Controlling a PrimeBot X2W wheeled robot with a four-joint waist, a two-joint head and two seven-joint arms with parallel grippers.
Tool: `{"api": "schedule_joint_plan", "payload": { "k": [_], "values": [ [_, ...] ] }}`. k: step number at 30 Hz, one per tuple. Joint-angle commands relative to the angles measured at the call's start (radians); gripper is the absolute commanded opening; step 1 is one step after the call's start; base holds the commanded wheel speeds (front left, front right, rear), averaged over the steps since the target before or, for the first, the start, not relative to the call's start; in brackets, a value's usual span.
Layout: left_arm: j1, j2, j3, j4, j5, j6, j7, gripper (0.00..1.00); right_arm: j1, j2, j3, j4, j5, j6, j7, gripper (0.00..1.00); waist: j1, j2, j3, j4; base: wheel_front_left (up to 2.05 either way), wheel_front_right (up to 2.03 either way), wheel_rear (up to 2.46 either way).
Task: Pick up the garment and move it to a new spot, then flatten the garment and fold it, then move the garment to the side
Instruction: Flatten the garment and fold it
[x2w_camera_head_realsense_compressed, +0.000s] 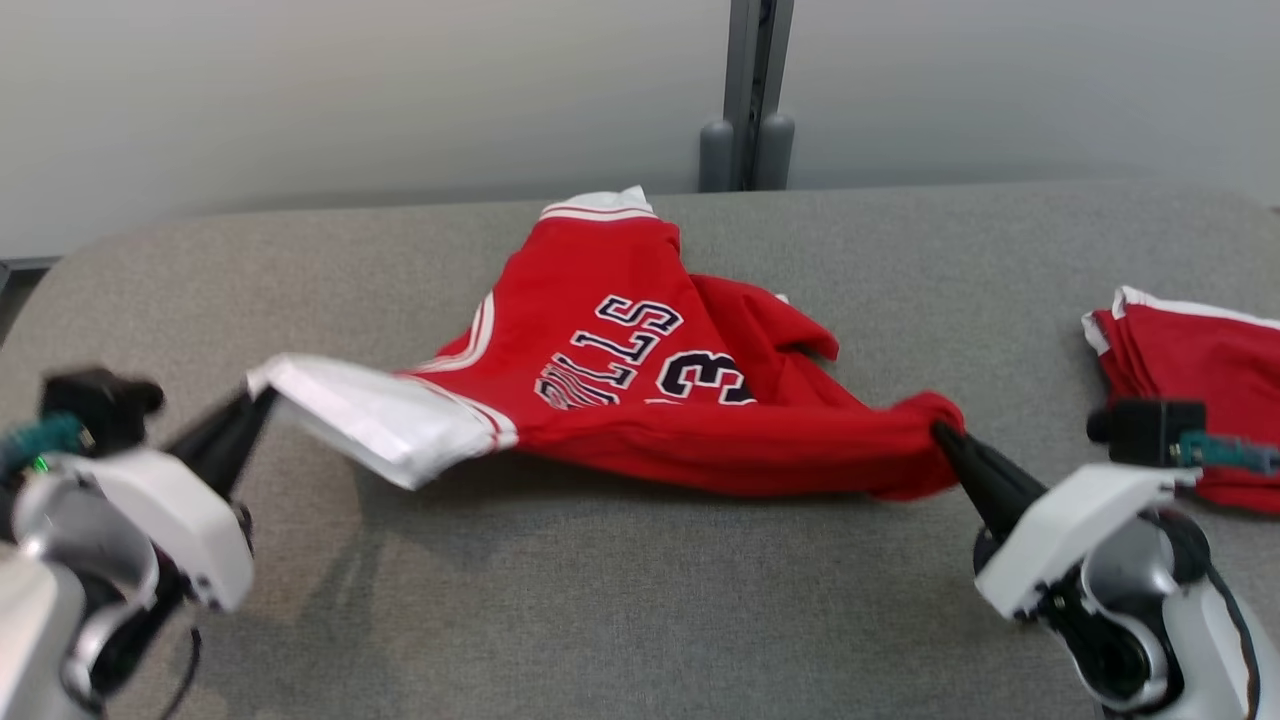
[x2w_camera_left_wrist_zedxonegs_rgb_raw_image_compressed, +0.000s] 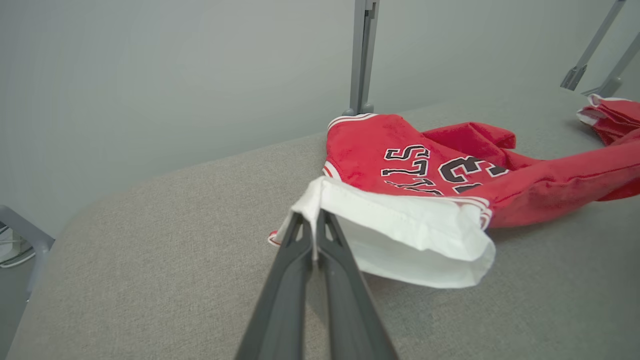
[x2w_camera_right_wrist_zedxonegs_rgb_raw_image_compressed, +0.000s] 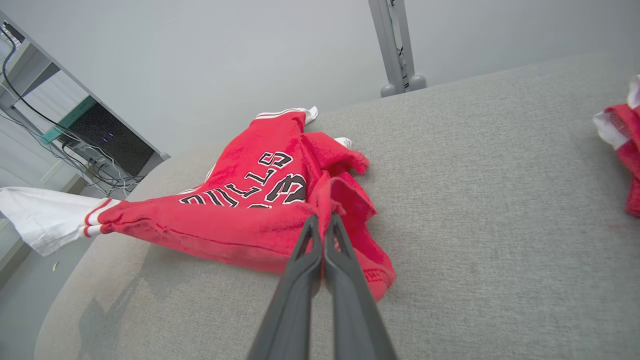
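Observation:
The garment (x2w_camera_head_realsense_compressed: 620, 380) is a red jersey with dark lettering, white trim and a white panel at one end. Its near edge is stretched and lifted off the grey table (x2w_camera_head_realsense_compressed: 640, 600), while the far part lies crumpled on the surface. My left gripper (x2w_camera_head_realsense_compressed: 262, 398) is shut on the white end, seen close up in the left wrist view (x2w_camera_left_wrist_zedxonegs_rgb_raw_image_compressed: 315, 220) with the garment (x2w_camera_left_wrist_zedxonegs_rgb_raw_image_compressed: 425, 185) spreading rightward. My right gripper (x2w_camera_head_realsense_compressed: 940, 432) is shut on the bunched red corner, which the right wrist view shows pinched at the fingertips (x2w_camera_right_wrist_zedxonegs_rgb_raw_image_compressed: 321, 222) with the garment (x2w_camera_right_wrist_zedxonegs_rgb_raw_image_compressed: 240, 205) trailing left.
A second red-and-white garment (x2w_camera_head_realsense_compressed: 1190, 360) lies folded at the table's right edge. A grey post (x2w_camera_head_realsense_compressed: 748, 95) stands behind the table against a pale wall. A shelf with dark equipment and cables (x2w_camera_right_wrist_zedxonegs_rgb_raw_image_compressed: 95, 135) sits off the table's far left.

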Motion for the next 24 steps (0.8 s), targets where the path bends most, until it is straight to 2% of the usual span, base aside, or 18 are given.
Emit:
{"api": "schedule_joint_plan", "payload": {
  "k": [1,8,13,19,24],
  "values": [
    [-0.066,0.006,0.004,0.013,-0.004,-0.010,0.007,0.00,-0.053,-0.008,0.007,0.020,0.028,0.000,0.015,0.00,0.0000,0.0000,0.045,-0.008,0.00,0.00,0.00],
    [-0.356,0.049,-0.031,0.122,-0.043,-0.038,0.050,0.00,-0.342,-0.033,0.076,0.102,0.101,0.000,0.077,0.00,0.0000,0.0000,0.194,-0.010,0.00,0.00,0.00],
    [-0.596,0.103,-0.114,0.180,-0.075,-0.036,0.052,0.00,-0.603,-0.042,0.075,0.191,0.103,0.000,0.123,0.00,0.0000,0.0000,0.325,-0.008,0.00,0.00,0.00],
    [-0.905,0.147,-0.209,0.256,-0.129,-0.037,0.012,0.00,-0.916,-0.030,0.058,0.292,0.057,0.000,0.075,0.00,0.0000,0.0000,0.465,-0.009,0.00,0.00,0.00],
    [-1.104,0.150,-0.260,0.313,-0.163,-0.037,-0.021,0.00,-1.116,-0.038,0.067,0.330,0.020,0.000,0.020,0.00,0.0000,0.0000,0.534,-0.006,0.00,0.00,0.00]
  ]
}}
